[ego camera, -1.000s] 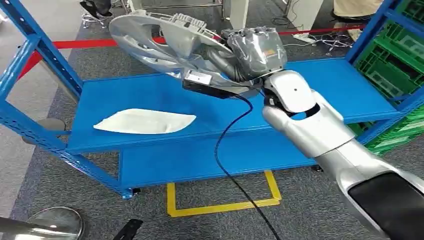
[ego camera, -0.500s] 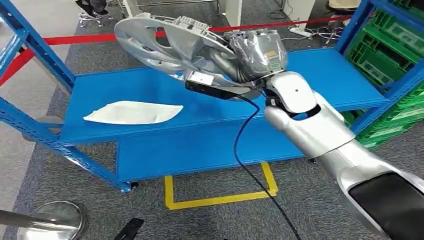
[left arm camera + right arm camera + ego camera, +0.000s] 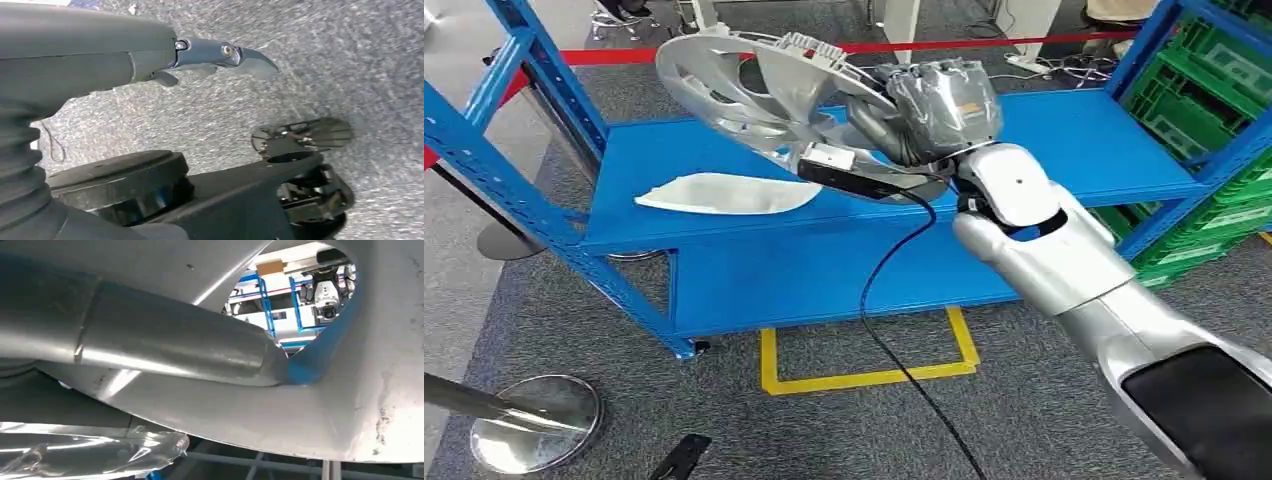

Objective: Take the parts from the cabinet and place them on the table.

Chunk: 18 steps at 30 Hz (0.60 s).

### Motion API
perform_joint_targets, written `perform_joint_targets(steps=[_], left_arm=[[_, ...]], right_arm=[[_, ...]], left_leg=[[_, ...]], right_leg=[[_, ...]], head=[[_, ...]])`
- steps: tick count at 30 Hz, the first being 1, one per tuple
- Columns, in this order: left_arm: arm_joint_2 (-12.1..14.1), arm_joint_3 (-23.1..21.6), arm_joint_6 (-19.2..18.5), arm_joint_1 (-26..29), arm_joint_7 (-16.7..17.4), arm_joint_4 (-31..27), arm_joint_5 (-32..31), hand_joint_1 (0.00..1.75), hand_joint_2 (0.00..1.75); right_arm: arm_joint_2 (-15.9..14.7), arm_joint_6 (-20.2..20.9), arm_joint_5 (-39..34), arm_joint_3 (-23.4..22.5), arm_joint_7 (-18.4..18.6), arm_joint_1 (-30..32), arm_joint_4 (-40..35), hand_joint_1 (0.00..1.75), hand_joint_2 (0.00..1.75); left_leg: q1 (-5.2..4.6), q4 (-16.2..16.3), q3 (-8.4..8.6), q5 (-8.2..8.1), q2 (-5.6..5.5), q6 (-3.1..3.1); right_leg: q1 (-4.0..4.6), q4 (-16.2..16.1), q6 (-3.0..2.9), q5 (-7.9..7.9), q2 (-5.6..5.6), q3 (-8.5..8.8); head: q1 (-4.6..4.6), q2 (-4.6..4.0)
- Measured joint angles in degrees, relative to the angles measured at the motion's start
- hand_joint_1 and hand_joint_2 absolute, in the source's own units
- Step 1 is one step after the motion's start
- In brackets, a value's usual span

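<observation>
In the head view my right hand (image 3: 929, 105), wrapped in clear film, grips a silver wheel cover (image 3: 734, 80) and holds it tilted in the air above the blue rack's upper shelf (image 3: 1064, 140). The right wrist view shows my thick grey thumb (image 3: 175, 347) pressed against the wheel cover (image 3: 350, 400), with the rack visible through one of its openings. A flat white part (image 3: 724, 193) lies on the left half of the same shelf. My left hand (image 3: 150, 60) hangs over the grey floor holding nothing, with one dark finger (image 3: 225, 50) stretched out.
The blue rack has a lower shelf (image 3: 824, 290) and slanted uprights (image 3: 514, 170) at the left. Green crates (image 3: 1214, 90) fill a rack at the right. A yellow floor mark (image 3: 864, 375), a stanchion base (image 3: 534, 435), red barrier tape (image 3: 984, 44) and a black cable (image 3: 884, 330) are nearby.
The whole picture has shifted, so the camera has turned; the rack now sits further right in view. My right hand still holds the wheel cover at the same height.
</observation>
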Motion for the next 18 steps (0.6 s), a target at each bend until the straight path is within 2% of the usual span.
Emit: perform_joint_targets(steps=[1,2,3,5,6,7,9,10,11,12,13,14,15,16,17,18], left_arm=[[0.0,0.0,0.0,-0.1,0.0,0.0,0.0,0.0,1.75],[0.0,0.0,0.0,-0.1,0.0,0.0,0.0,0.0,1.75],[0.0,0.0,0.0,-0.1,0.0,0.0,0.0,0.0,1.75],[0.0,0.0,0.0,0.0,0.0,0.0,0.0,0.0,1.75],[0.0,0.0,0.0,0.0,0.0,0.0,0.0,0.0,1.75],[0.0,0.0,0.0,0.1,0.0,0.0,-0.1,0.0,1.75],[0.1,0.0,0.0,0.1,0.0,0.0,-0.2,0.0,1.75],[0.1,0.0,0.0,0.1,0.0,0.0,-0.2,0.0,1.75],[0.1,0.0,0.0,0.1,0.0,0.0,-0.2,0.0,1.75],[0.1,0.0,0.0,0.1,0.0,0.0,-0.2,0.0,1.75],[0.1,0.0,0.0,0.1,0.0,0.0,-0.2,0.0,1.75],[0.1,0.0,0.0,0.0,0.0,0.0,-0.2,0.0,1.75],[0.2,0.0,0.0,-0.1,0.0,0.0,-0.2,0.0,1.75],[0.0,0.0,0.0,-0.2,0.0,0.0,-0.3,0.0,1.75],[0.0,0.0,0.0,-0.3,0.0,0.0,-0.4,0.0,1.75],[-0.1,0.0,0.0,-0.3,0.0,0.0,-0.4,0.0,1.75]], right_arm=[[0.1,0.0,0.0,0.0,0.0,-0.2,-0.1,1.75,0.0],[0.2,0.0,0.0,0.0,0.0,-0.3,-0.1,1.75,0.0],[0.1,0.0,0.0,0.0,0.0,-0.6,0.1,1.75,0.0],[0.1,0.0,-0.1,0.0,0.0,-0.6,0.1,1.75,0.0],[0.1,0.0,-0.1,0.0,0.0,-0.6,0.2,1.75,0.0],[0.1,0.1,-0.1,0.0,0.0,-0.6,0.3,1.75,0.0],[0.1,0.0,-0.2,0.0,0.0,-0.6,0.3,1.75,0.0],[0.1,0.0,-0.2,0.0,0.0,-0.6,0.3,1.75,0.0],[0.1,0.0,-0.2,0.0,0.0,-0.6,0.4,1.75,0.0],[0.1,0.0,-0.3,0.0,0.0,-0.5,0.6,1.75,0.0],[0.1,0.0,-0.3,0.0,0.0,-0.4,0.6,1.75,0.0],[0.1,0.0,-0.3,0.0,0.0,-0.4,0.6,1.75,0.0],[0.1,0.0,-0.3,0.0,0.0,-0.4,0.6,1.75,0.0],[0.1,0.0,-0.4,-0.1,0.0,-0.4,0.5,1.75,0.0],[0.1,0.0,-0.4,-0.3,0.0,-0.5,0.6,1.75,0.0],[0.1,0.0,-0.4,-0.3,-0.1,-0.5,0.6,1.75,0.0]], left_leg=[[-0.14,0.0,-0.52,0.47,0.03,-0.35],[-0.01,-0.1,-0.62,1.02,0.13,-0.74],[0.03,-0.1,-0.72,1.46,0.1,-1.08],[0.01,-0.6,-0.89,2.59,0.0,-1.87],[0.17,-0.4,-1.33,1.39,0.04,-2.19],[0.09,1.6,-1.87,-1.89,0.06,-2.51],[0.3,9.5,-3.99,-8.25,0.07,-2.97],[0.32,14.2,-5.09,-10.32,0.08,-3.14],[0.34,16.6,-5.31,-10.54,0.08,-3.22],[0.36,17.0,-4.48,-9.22,0.08,-3.28],[0.4,15.3,-2.73,-7.04,0.08,-3.34],[0.47,12.1,-0.16,-5.12,0.08,-3.32],[0.58,7.5,3.36,-4.28,0.09,-3.34],[0.58,2.7,6.59,-6.43,0.06,-3.45],[0.15,-0.6,7.89,-7.49,-0.29,-2.39],[0.1,-0.3,7.24,-6.84,-0.29,-1.82]], right_leg=[[0.28,-2.8,-0.1,-1.74,0.04,2.05],[0.45,-3.0,-0.45,-1.15,0.18,1.45],[0.57,-3.2,-0.62,-1.03,0.23,1.22],[0.47,-3.4,-1.55,0.03,0.17,0.55],[0.09,-3.6,-1.94,0.78,-0.07,0.29],[0.01,-3.7,-2.32,1.44,-0.08,-0.35],[-0.06,-3.7,-2.44,2.65,-0.08,-1.87],[-0.08,-3.7,-2.42,3.35,-0.08,-2.76],[-0.11,-3.6,-2.41,3.96,-0.11,-3.5],[-0.16,-3.6,-2.33,4.6,-0.11,-4.34],[-0.22,-3.6,-2.14,5.26,-0.1,-5.16],[-0.33,-3.6,-1.89,5.84,-0.08,-5.91],[-0.43,-3.6,-1.57,6.44,-0.05,-6.47],[-0.27,-3.6,-1.1,6.91,-0.04,-7.09],[-0.24,-3.6,-0.72,7.57,-0.13,-7.42],[-0.28,-4.2,-0.42,8.5,-0.19,-7.43]], head=[[-0.17,0.0],[-0.2,0.0],[0.21,0.0],[0.13,0.0],[0.24,0.0],[-0.17,0.0],[-0.22,0.0],[-0.22,0.0],[-0.22,0.0],[-0.24,0.0],[-0.22,0.0],[-0.22,0.0],[-0.22,0.0],[-0.35,0.0],[-0.24,0.0],[-0.26,0.0]])
